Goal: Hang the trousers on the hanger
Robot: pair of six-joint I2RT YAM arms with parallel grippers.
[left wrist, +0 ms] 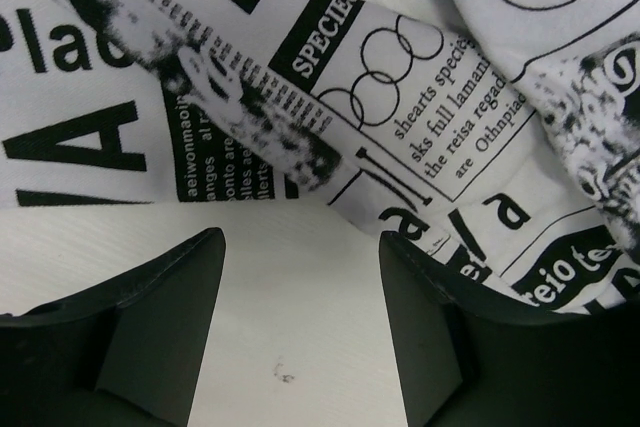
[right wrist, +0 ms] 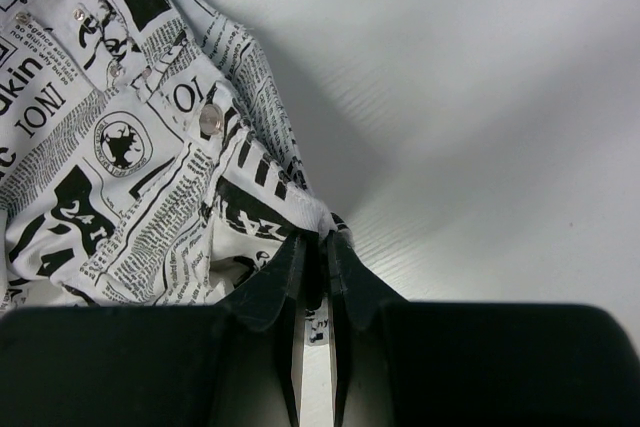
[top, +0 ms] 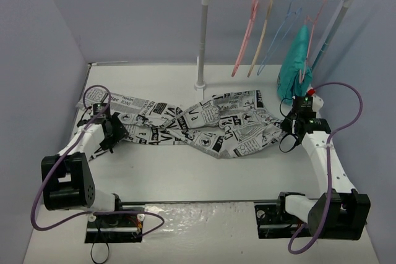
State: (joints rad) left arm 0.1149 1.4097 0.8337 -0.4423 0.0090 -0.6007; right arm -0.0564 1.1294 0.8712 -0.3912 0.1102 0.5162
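Note:
The trousers, white with black newspaper print, lie stretched left to right across the table. My left gripper hovers low at their left end. In the left wrist view it is open, with bare table between its fingers and the printed cloth just beyond the tips and under the right finger. My right gripper is at the trousers' right end. In the right wrist view it is shut on a corner of the waistband beside a metal button. The pink hanger hangs on the rail at the back.
A white rack stands at the back, with a tan hanger, a thin blue wire hanger and a teal garment hanging at its right end. Purple walls close in both sides. Both arms' cables loop near the bases.

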